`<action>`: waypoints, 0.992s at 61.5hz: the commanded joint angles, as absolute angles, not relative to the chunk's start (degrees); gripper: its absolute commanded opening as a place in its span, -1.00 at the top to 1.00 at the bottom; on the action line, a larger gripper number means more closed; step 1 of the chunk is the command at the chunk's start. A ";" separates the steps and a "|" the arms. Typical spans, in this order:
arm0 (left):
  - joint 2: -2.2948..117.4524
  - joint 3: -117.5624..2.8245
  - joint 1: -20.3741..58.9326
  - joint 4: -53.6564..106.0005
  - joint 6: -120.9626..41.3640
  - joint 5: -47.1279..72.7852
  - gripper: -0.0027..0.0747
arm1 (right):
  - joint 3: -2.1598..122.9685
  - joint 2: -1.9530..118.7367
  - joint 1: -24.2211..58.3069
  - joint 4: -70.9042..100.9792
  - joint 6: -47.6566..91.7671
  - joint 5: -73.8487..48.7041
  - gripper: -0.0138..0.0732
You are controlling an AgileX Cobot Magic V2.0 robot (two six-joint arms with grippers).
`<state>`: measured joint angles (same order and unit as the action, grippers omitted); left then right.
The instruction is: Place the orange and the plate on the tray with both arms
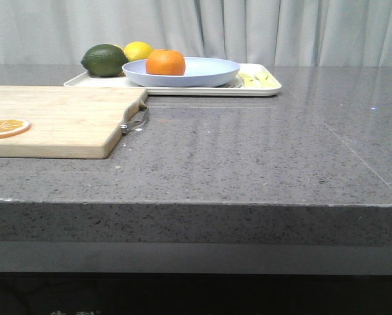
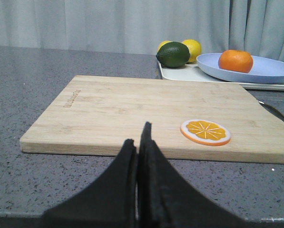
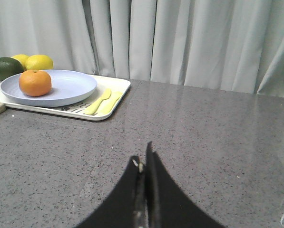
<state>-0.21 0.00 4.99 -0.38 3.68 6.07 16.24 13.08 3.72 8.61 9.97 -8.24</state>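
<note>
Orange [image 1: 165, 62]: whole, sits in the plate, toward the plate's left side in the front view.
Plate [image 1: 209, 73]: pale blue, rests on the tray, covering its middle.
Tray [image 1: 269, 90]: cream-white, at the far side of the bench [image 1: 261, 151], near the curtain [image 1: 248, 29].
Also on tray: dark green fruit [image 1: 104, 60] and lemon [image 1: 138, 50], just beside the plate's left edge; pale yellow cutlery [image 3: 102, 101] on the strip right of the plate.
Board [image 2: 151, 111]: light wood, lies flat on the bench directly ahead of the left fingers [image 2: 138, 142], its far corner near the tray; metal handle [image 1: 136, 121] at its right edge.
Slice [image 2: 205, 131]: flat orange slice, lies on the board, ahead and to the right of the left fingers.
Left fingers: pressed together, holding nothing, low over the bench before the board's near edge.
Right fingers [image 3: 145, 161]: pressed together, holding nothing, over bare bench; tray well apart from them, ahead and to the left.
</note>
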 commanded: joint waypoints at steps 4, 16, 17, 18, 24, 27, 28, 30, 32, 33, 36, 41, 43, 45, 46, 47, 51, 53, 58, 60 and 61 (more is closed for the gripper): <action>-1.43 0.39 4.76 0.00 4.07 0.90 0.98 | 17.77 13.58 3.68 8.99 10.51 -3.19 0.82; -1.43 0.39 4.76 0.00 4.07 0.90 0.98 | 17.77 13.58 3.68 8.99 10.51 -3.19 0.82; -1.43 0.39 4.76 0.00 4.07 0.90 0.98 | 17.77 13.58 3.68 8.99 10.51 -3.19 0.82; -1.43 0.39 4.76 0.00 4.07 0.90 0.98 | 17.77 13.58 3.68 8.99 10.51 -3.19 0.82; -1.43 0.39 4.76 0.00 4.07 0.90 0.98 | 17.77 13.58 3.68 8.99 10.51 -3.19 0.82; -1.43 0.39 4.76 0.00 4.07 0.90 0.98 | 17.77 13.58 3.68 8.99 10.51 -3.19 0.82; -1.43 0.39 4.76 0.00 4.07 0.90 0.98 | 17.77 13.58 3.68 8.99 10.51 -3.19 0.82; -1.43 0.39 4.76 0.00 4.07 0.90 0.98 | 17.77 13.58 3.68 8.99 10.51 -3.19 0.82; -1.43 0.39 4.76 0.00 4.07 0.90 0.98 | 17.77 13.58 3.68 8.99 10.51 -3.19 0.82; -1.43 0.39 4.76 0.00 4.07 0.90 0.98 | 17.77 13.58 3.68 8.99 10.51 -3.19 0.82; -1.43 0.39 4.76 0.00 4.07 0.90 0.98 | 17.77 13.58 3.68 8.99 10.51 -3.19 0.82; -1.43 0.39 4.76 0.00 4.07 0.90 0.98 | 17.77 13.58 3.68 8.99 10.51 -3.19 0.82; -1.43 0.39 4.76 0.00 4.07 0.90 0.98 | 17.77 13.58 3.68 8.99 10.51 -3.19 0.82; -1.43 0.39 4.76 0.00 4.07 0.90 0.98 | 17.77 13.58 3.68 8.99 10.51 -3.19 0.82; -1.43 0.39 4.76 0.00 4.07 0.90 0.98 | 17.66 13.58 3.68 8.99 10.51 -3.16 0.82; -1.43 0.39 4.76 0.00 4.07 0.90 0.98 | 17.51 13.58 3.68 8.99 10.51 -3.16 0.82; -1.43 0.39 4.76 0.00 4.07 0.90 0.98 | 16.65 13.58 3.68 8.99 10.51 -3.10 0.82; -1.43 0.39 4.76 0.00 4.07 0.90 0.98 | 15.87 13.52 3.68 8.99 10.51 -3.10 0.82; -1.43 0.39 4.76 0.00 4.07 0.90 0.98 | 13.51 12.96 3.21 8.94 10.51 -3.10 0.82; -1.43 0.39 4.76 0.00 4.07 0.90 0.98 | 12.28 12.43 2.73 8.94 10.36 -3.10 0.82; -1.43 0.39 4.76 0.00 4.07 0.90 0.98 | 11.78 12.13 2.47 8.94 10.03 -3.16 0.82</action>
